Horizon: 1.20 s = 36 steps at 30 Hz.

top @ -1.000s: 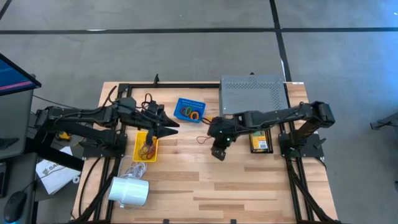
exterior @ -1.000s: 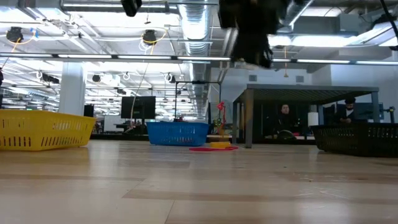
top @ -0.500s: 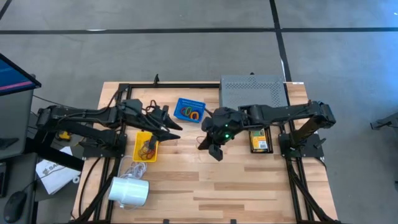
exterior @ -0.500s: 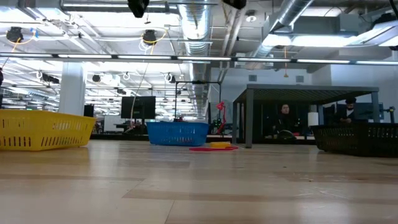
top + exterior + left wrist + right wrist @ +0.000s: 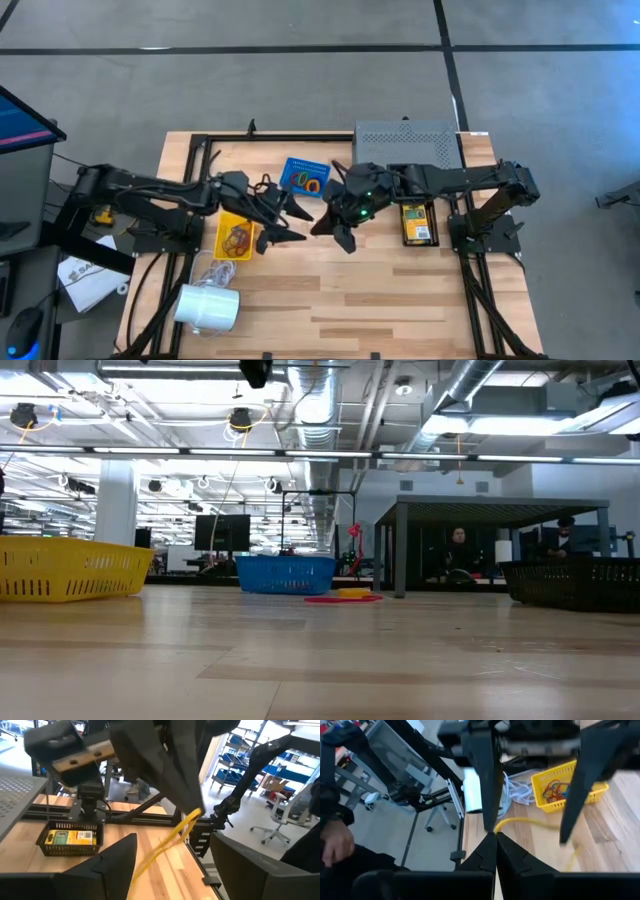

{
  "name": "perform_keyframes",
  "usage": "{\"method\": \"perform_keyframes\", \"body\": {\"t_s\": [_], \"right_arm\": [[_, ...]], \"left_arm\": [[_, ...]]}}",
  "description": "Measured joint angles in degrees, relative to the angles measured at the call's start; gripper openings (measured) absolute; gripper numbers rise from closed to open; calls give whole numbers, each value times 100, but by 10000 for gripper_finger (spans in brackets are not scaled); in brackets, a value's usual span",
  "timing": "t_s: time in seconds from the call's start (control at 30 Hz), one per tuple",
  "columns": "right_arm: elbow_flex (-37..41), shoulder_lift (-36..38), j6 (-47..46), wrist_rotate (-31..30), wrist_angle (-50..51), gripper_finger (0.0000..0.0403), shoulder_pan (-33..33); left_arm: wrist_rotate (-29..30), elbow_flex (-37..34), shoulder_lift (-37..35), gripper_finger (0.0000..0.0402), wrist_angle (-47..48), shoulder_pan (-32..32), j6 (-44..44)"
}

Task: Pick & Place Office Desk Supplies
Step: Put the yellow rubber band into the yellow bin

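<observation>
My right gripper (image 5: 318, 226) is above the table's middle, shut on a yellow rubber band (image 5: 165, 845). My left gripper (image 5: 290, 222) faces it from the left, open. Its two fingers stand on either side of the band (image 5: 530, 822). More rubber bands lie in the yellow basket (image 5: 236, 237) and the blue basket (image 5: 304, 177). A yellow-green crayon box (image 5: 418, 222) lies in a black basket (image 5: 67, 851). A few bands (image 5: 343, 597) lie on the table near the blue basket. My right gripper pinches one end of the yellow band (image 5: 196, 814) between the tips of its two fingers, which slant down toward the table's left. The band hangs from them clear of the table. My left gripper: I cannot tell whether a finger (image 5: 570, 810) touches the band.
A grey perforated shelf (image 5: 408, 150) stands at the far right. A white cylinder (image 5: 208, 307) with a cord lies at the near left. People sit in the room beyond the table (image 5: 458, 545).
My right gripper has risen from near the table, out of the top of the low view, tipping up and shifting a little left while staying shut. My left gripper has moved toward the table's right, up to the right gripper, and its fingers have opened wider.
</observation>
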State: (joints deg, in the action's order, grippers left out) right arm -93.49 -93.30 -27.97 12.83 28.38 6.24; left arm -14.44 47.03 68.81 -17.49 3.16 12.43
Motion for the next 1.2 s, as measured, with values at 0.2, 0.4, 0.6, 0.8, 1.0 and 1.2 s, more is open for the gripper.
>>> {"method": "perform_keyframes", "body": {"t_s": [0.2, 0.4, 0.6, 0.8, 1.0, 1.2], "right_arm": [[0, 0, -52, 86, -187, 0, 2], [0, 0, -52, 87, -256, 0, 9], [2, 0, -53, 217, -460, 0, 9], [2, 0, -54, 236, -507, 0, 11], [2, 0, -36, 322, -506, 1, 11], [2, 0, -7, 344, -494, 61, -16]], "left_arm": [[-9, 0, 121, 225, -243, 0, 259], [-328, 2, 110, 149, -744, 0, 323], [-632, 4, 104, 27, -751, 0, 326], [-692, 4, 96, 3, -747, 0, 330], [-691, 4, -81, 1, -747, 0, 329], [-636, 7, -332, 1, -755, 0, 349]]}}
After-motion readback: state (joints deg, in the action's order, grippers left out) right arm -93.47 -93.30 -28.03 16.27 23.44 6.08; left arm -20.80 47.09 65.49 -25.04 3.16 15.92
